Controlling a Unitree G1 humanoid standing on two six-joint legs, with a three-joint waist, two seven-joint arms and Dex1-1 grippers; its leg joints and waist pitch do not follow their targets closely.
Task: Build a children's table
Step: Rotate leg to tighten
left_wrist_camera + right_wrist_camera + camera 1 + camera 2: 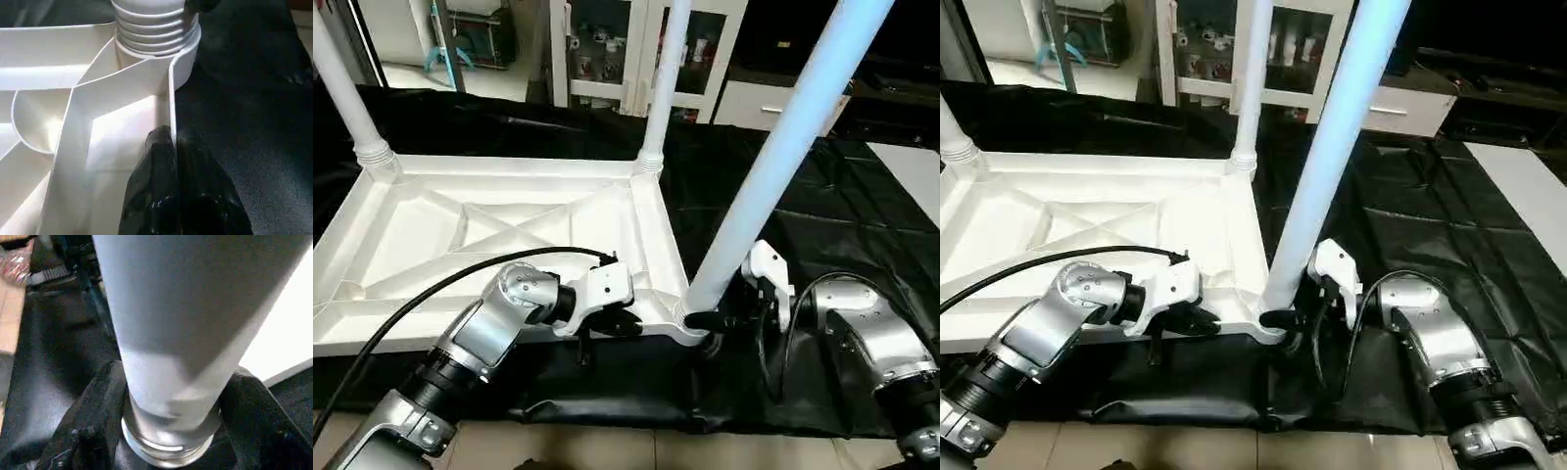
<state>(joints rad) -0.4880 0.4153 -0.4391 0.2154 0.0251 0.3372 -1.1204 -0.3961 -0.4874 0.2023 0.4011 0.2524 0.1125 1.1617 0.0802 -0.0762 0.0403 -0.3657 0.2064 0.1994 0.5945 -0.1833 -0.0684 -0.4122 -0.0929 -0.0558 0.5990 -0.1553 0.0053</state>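
Note:
The white tabletop [460, 225] lies upside down on a black cloth, its X-ribs facing up. Two legs stand in its far corners, one on the left [342, 88] and one on the right [661, 88]. A third leg [783, 147] rises tilted from the near right corner socket [188, 54], with thread rings showing above the socket. My right gripper [710, 321] holds this leg at its base, a black finger [93, 431] on each side. My left gripper [172, 142] is shut on the tabletop's near rim, close to that socket.
The black cloth [822, 225] covers the floor under and to the right of the tabletop. White cabinets [607, 49] stand behind. A white sheet [911, 166] lies at the far right. Tiled floor [607, 450] shows at the near edge.

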